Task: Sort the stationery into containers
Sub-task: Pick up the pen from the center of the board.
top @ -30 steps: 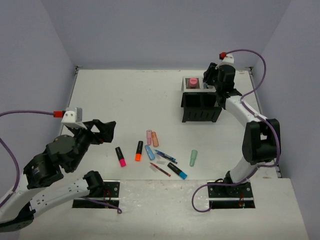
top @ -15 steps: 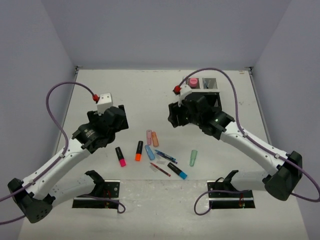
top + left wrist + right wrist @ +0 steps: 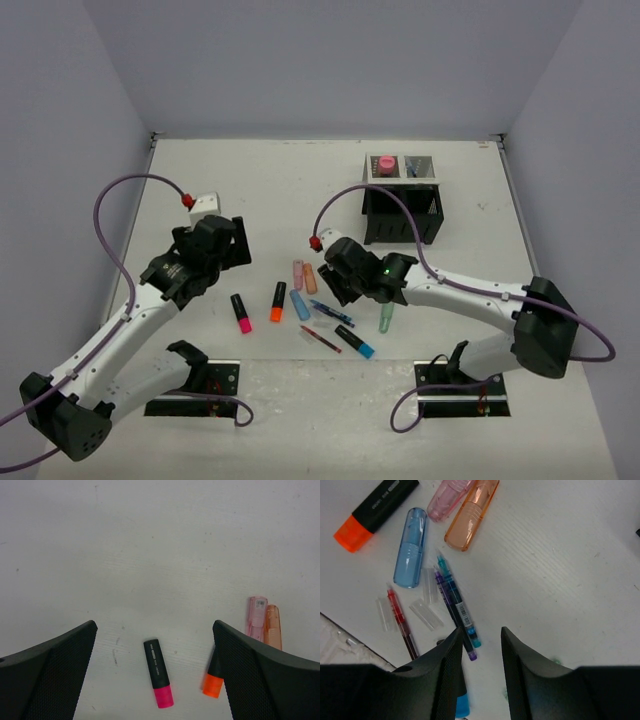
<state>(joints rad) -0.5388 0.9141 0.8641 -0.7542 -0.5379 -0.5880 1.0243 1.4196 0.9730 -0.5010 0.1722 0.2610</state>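
Loose stationery lies near the table's front: a pink highlighter [image 3: 241, 313], an orange one [image 3: 277, 302], a blue one [image 3: 299, 304], thin pens [image 3: 331, 313] and a mint piece [image 3: 386, 316]. My left gripper [image 3: 154, 624] hangs wide open above the pink highlighter [image 3: 158, 672], the orange highlighter [image 3: 213, 682] just beside its right finger. My right gripper [image 3: 481, 630] stands open with nothing between its fingers, just right of two blue pens [image 3: 457, 600] and a red pen [image 3: 402, 625]. The black mesh containers [image 3: 401, 213] stand at the back right, a pink glue stick [image 3: 384, 165] in one.
Clear pink [image 3: 447, 499] and peach [image 3: 471, 514] highlighters lie side by side beyond the pens. Transparent caps [image 3: 426, 614] lie among the pens. A black highlighter with a blue cap [image 3: 355, 342] rests near the front edge.
My right arm has swung from the organizer down to the pens and narrowed its jaws. My left arm has come forward and lowered over the pink highlighter.
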